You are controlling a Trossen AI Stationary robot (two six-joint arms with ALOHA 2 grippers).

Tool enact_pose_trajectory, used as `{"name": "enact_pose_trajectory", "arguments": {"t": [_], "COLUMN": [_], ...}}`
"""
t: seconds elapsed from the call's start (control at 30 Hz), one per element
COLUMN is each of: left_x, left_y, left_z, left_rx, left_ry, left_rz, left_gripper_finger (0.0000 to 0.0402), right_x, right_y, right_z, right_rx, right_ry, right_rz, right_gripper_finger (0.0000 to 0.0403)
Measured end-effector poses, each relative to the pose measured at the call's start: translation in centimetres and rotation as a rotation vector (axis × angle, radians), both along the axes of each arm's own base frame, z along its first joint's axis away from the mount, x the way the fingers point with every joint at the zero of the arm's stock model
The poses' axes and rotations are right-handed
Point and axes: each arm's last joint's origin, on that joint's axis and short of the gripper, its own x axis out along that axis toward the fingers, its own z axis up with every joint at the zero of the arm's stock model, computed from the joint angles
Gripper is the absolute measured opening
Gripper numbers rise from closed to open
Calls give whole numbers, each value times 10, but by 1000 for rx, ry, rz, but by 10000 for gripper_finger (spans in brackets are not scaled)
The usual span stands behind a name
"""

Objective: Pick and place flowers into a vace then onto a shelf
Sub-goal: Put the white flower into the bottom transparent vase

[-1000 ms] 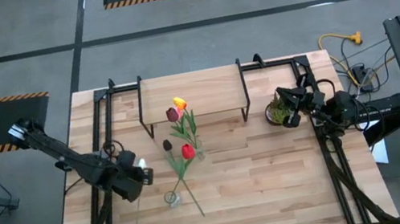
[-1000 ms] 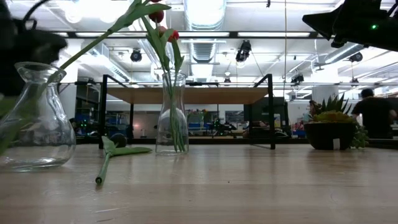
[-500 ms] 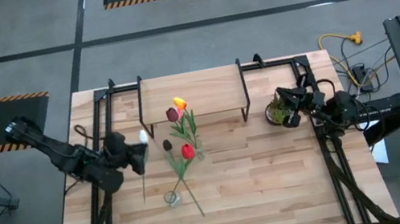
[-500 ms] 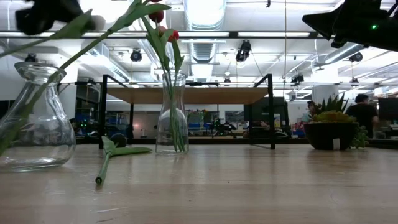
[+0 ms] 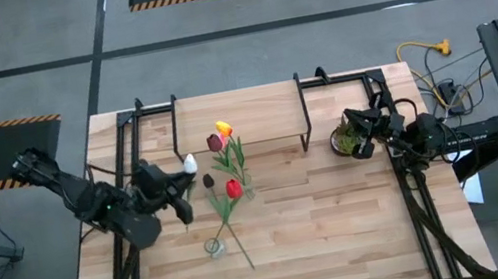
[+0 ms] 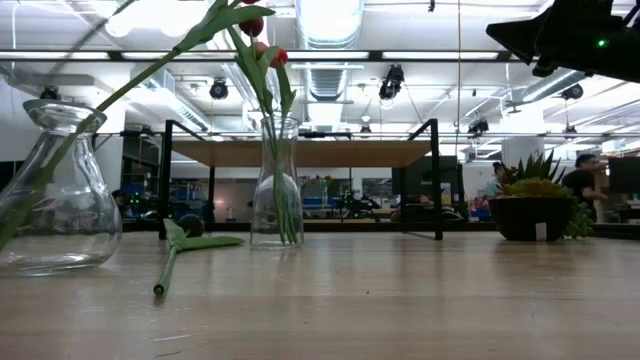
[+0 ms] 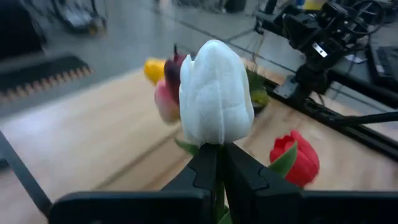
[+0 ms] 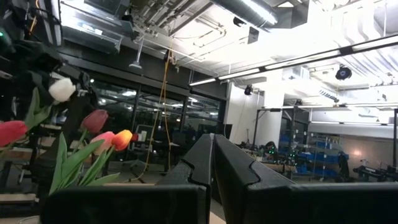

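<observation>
The left gripper [image 7: 217, 171] is clenched on the stem of a white tulip [image 7: 215, 93], held above the table [image 5: 343, 215] just beside a glass vase [image 6: 277, 180] of flowers [image 5: 222, 142] in front of the shelf [image 5: 240, 116]. The right gripper [image 8: 211, 162] – fingers pressed together, holding nothing – waits near a potted plant [image 5: 343, 139]. No writing is readable.
</observation>
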Motion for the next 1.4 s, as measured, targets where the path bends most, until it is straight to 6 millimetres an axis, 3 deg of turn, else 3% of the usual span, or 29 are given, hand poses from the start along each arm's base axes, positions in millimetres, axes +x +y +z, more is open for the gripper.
{"name": "enact_pose_trajectory", "arguments": {"t": [0.13,0.57,0.8,1.17,1.4], "left_x": [8,17,31,35,40], "left_y": [-7,-25,-36,-40,-46], "left_z": [-2,-6,-18,-21,-36], "left_rx": [70,8,59,28,52], "left_ry": [9,-88,-78,-90,-47], "left_rz": [21,-8,-25,-46,-61], "left_gripper_finger": [0,0,0,0,0], "right_x": [0,0,0,0,0], "right_y": [0,0,0,0,0], "right_z": [0,0,0,0,0], "right_rx": [0,0,0,0,0], "right_ry": [0,0,1,0,0], "right_rz": [0,0,0,0,0], "right_gripper_finger": [8,8,9,8,9]}}
